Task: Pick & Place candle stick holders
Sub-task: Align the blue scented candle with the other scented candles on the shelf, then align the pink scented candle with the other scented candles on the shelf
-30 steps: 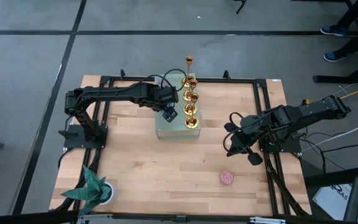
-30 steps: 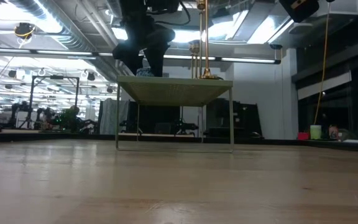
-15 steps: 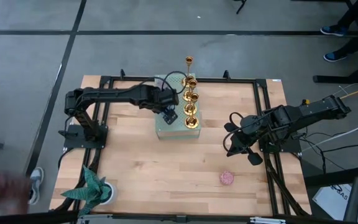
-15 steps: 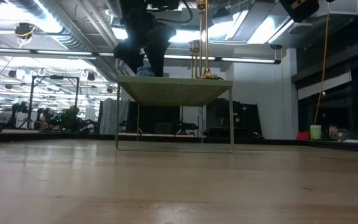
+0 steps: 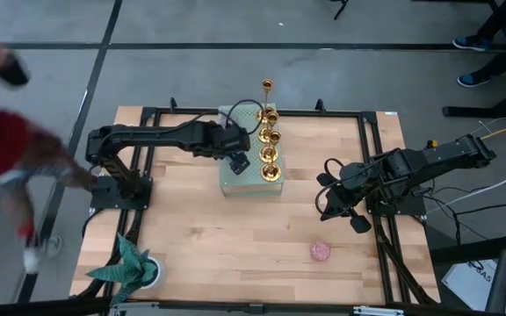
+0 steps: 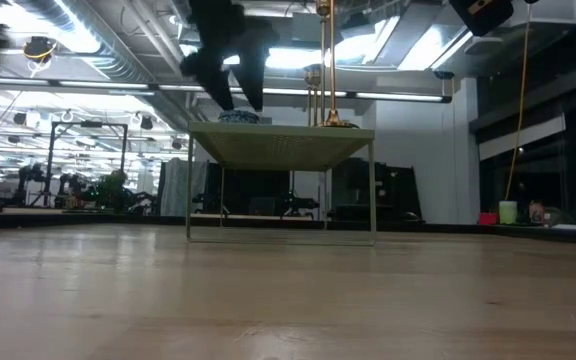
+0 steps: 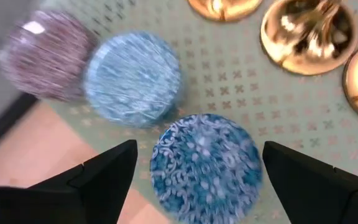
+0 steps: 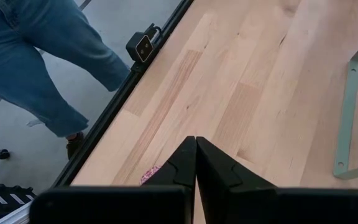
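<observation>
I see the holders (image 5: 270, 140) as a gold row near the top centre of the high view, standing along the right edge of a pale green stand (image 5: 249, 180), with the tallest one at the far end poking past the table's top edge. In the low view they rise as thin gold stems (image 6: 322, 70) above the stand's perforated top (image 6: 280, 145), upper centre of the frame. In the left wrist view three gold bases (image 7: 308, 32) sit in the upper right on the patterned surface.

My left gripper (image 5: 238, 160) hangs over the stand's left part, just beside the row but not touching it. Its jaws are wide apart: in the wrist view the two dark fingers (image 7: 107, 174) flank a blue patterned disc (image 7: 205, 165) at bottom centre without gripping it. A lighter blue disc (image 7: 132, 78) lies next to it, and a purple disc (image 7: 47, 59) at the upper left.

My right gripper (image 5: 339, 204) waits at the right middle of the high view, over the table (image 5: 235, 246), well away from the stand. Its fingers (image 8: 194, 165) are pressed together with nothing between them.

A pink disc (image 5: 321, 252) lies lower right on the wood, and a green potted plant (image 5: 130, 263) at the lower left corner. A blurred person (image 5: 7, 149) is at the left edge; jeans-clad legs (image 8: 36, 56) show in the right wrist view.
</observation>
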Controlling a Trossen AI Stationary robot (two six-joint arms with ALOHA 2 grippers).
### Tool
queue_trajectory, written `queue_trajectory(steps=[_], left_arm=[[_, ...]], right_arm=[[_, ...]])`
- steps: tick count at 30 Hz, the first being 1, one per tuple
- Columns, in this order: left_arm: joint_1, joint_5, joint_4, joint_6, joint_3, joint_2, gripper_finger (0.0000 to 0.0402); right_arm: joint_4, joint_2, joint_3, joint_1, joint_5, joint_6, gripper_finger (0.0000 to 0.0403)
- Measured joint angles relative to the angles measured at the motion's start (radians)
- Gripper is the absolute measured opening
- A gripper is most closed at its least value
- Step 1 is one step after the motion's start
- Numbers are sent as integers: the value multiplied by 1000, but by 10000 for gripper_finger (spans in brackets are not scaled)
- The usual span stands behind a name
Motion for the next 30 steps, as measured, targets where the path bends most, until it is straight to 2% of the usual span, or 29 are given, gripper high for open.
queue_trajectory(steps=[3, 10, 19, 25, 30], left_arm=[[-35, -66, 0, -2, 0, -41, 343], [-132, -115, 0, -35, 0, -131, 342], [-338, -122, 0, -55, 0, -161, 342], [-474, -123, 5, -63, 0, -132, 342], [-552, -133, 8, -117, 0, -91, 342]], right_arm=[[0, 0, 0, 0, 0, 0, 14], [0, 0, 0, 0, 0, 0, 14], [0, 0, 0, 0, 0, 0, 14], [0, 0, 0, 0, 3, -238, 14], [3, 0, 0, 0, 4, -261, 14]])
